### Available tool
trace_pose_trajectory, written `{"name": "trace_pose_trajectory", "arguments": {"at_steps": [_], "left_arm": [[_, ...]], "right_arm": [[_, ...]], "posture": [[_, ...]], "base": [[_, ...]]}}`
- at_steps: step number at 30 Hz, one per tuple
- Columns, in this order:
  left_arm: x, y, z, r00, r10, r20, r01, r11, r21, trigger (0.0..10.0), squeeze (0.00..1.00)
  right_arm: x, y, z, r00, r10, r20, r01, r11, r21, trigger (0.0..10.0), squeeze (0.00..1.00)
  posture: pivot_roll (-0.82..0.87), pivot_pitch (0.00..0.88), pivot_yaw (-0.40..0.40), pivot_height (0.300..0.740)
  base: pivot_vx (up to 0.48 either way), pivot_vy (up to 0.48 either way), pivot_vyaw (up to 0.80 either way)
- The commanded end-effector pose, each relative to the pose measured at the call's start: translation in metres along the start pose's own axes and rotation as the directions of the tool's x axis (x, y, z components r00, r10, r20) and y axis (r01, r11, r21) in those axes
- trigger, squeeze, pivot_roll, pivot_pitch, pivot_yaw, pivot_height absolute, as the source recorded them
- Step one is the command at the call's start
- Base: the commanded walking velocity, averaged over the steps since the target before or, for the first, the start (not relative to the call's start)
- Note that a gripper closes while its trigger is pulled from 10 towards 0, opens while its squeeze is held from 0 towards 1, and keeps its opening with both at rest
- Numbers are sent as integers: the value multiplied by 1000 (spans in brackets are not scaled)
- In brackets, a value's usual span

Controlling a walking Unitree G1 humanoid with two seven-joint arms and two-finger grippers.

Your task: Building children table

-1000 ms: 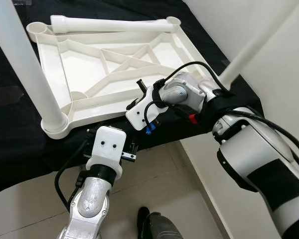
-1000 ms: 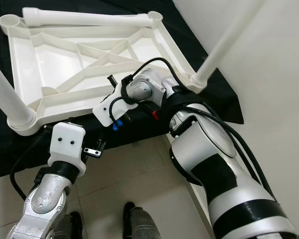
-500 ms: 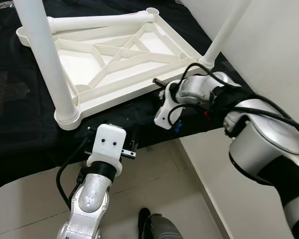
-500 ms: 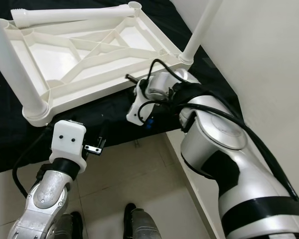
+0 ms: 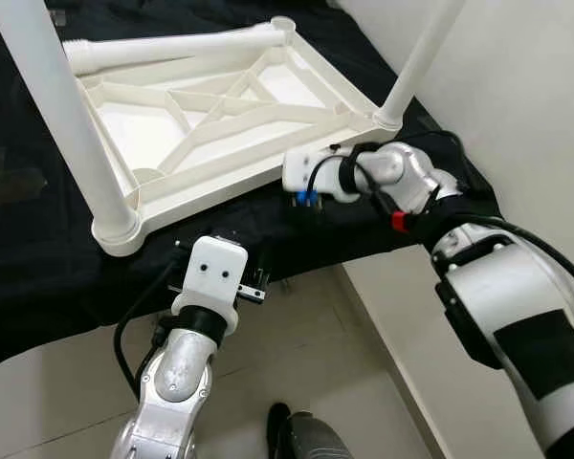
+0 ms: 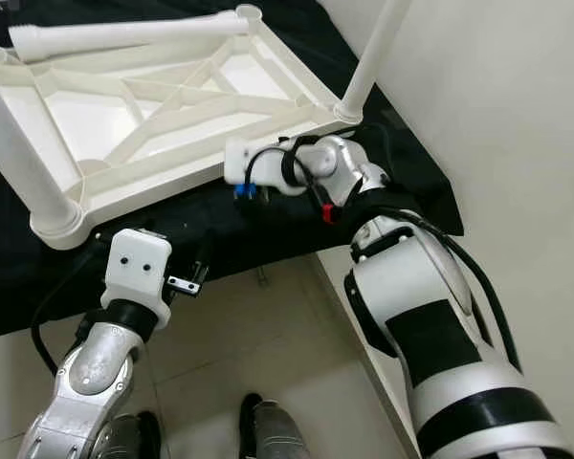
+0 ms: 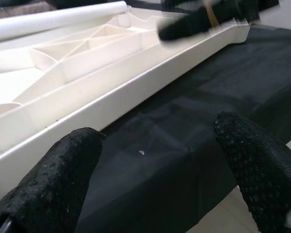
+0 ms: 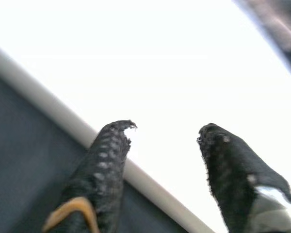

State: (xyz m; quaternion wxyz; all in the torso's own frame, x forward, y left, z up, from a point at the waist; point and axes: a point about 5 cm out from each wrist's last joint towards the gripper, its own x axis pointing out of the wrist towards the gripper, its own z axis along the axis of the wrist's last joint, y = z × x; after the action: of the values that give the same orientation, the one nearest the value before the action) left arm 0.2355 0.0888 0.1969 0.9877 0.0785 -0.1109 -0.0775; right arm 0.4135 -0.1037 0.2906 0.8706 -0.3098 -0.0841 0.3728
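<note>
Support: a surface draped in black cloth [image 5: 38, 249], spanning the upper and left part of the head views, its edge hanging above a pale tiled floor [image 5: 297, 363] at the bottom of the frame. Lying directly on the cloth: one white plastic tabletop [image 5: 210, 124], upside down with ribbed underside showing, in the upper centre. Two white legs [image 5: 62, 124] stand upright in its corner sockets, and a third leg [image 5: 172, 46] lies along its far edge.

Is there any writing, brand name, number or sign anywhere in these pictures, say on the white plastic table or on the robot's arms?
None can be read.
Upturned white plastic table: plain ribs, no lettering.
White wrist housing behind the left gripper: two dark dots, no words.
Right gripper and silver arm: no label visible.
Black cloth: unmarked.
</note>
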Motion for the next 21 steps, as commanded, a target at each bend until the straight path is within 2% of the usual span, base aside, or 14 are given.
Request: {"name": "trace_pose_trajectory", "arguments": {"at_steps": [1, 2, 5, 7, 8, 10, 11, 12, 13, 14, 16, 17, 21], "left_arm": [[0, 0, -3, 1000, -14, -4, 14, 1000, -3, 10000, 0], [-2, 3, -6, 1000, -3, -13, 3, 1000, 1, 10000, 0], [-3, 5, -8, 1000, 5, -19, -5, 1000, 4, 10000, 0], [-9, 12, -9, 999, 31, -36, -30, 999, 10, 10000, 0], [-9, 12, -9, 999, 31, -36, -30, 999, 10, 10000, 0], [-14, 20, -2, 999, 43, -9, -42, 997, 72, 10000, 0], [-17, 26, 2, 998, 66, 5, -66, 993, 100, 10000, 0], [-17, 26, 2, 998, 66, 5, -66, 993, 100, 10000, 0], [-20, 30, 5, 997, 80, 15, -82, 989, 120, 10000, 784], [-23, 36, 8, 995, 100, 26, -103, 984, 148, 10000, 804], [-25, 40, 10, 993, 112, 34, -116, 979, 166, 10000, 804], [-28, 44, 13, 992, 122, 43, -128, 976, 175, 10000, 0], [-32, 57, 14, 984, 173, 42, -178, 967, 183, 10000, 0]], "right_arm": [[-6, -4, -9, 991, -107, 76, 87, 970, 226, 10000, 1000], [-6, 3, -14, 986, -113, 126, 74, 958, 278, 10000, 0], [-7, 8, -18, 981, -100, 167, 44, 950, 310, 10000, 0], [-9, 24, -33, 966, -173, 192, 83, 911, 405, 10000, 0], [-9, 24, -33, 966, -173, 192, 83, 911, 405, 10000, 0], [-16, 47, -54, 950, -259, 172, 158, 879, 450, 10000, 0], [-22, 59, -70, 944, -306, 123, 219, 859, 462, 10000, 0], [-22, 59, -70, 944, -306, 123, 219, 859, 462, 10000, 0], [-28, 68, -83, 937, -341, 72, 266, 833, 486, 10000, 0], [-35, 78, -94, 933, -359, 35, 296, 818, 492, 10000, 0], [-40, 84, -101, 930, -366, 14, 312, 811, 495, 10000, 0], [-44, 88, -104, 927, -375, 2, 325, 805, 497, 10000, 0], [-53, 97, -109, 925, -380, -21, 337, 794, 505, 10000, 0]], "posture": [[50, 130, -134, 740], [48, 119, -128, 740], [48, 119, -128, 740], [52, 111, -119, 740], [52, 111, -119, 740], [67, 102, -119, 740], [79, 90, -117, 740], [79, 90, -117, 740], [84, 86, -118, 740], [90, 83, -121, 740], [89, 82, -120, 740], [87, 82, -119, 740], [95, 75, -125, 740]], "base": [[0, 0, 0], [0, 0, 0], [0, 0, 0], [0, 0, 0], [0, 0, 0], [0, 0, 0], [0, 0, 0], [0, 0, 0], [0, 0, 0], [0, 0, 0], [0, 0, 0], [0, 0, 0], [0, 0, 0]]}}
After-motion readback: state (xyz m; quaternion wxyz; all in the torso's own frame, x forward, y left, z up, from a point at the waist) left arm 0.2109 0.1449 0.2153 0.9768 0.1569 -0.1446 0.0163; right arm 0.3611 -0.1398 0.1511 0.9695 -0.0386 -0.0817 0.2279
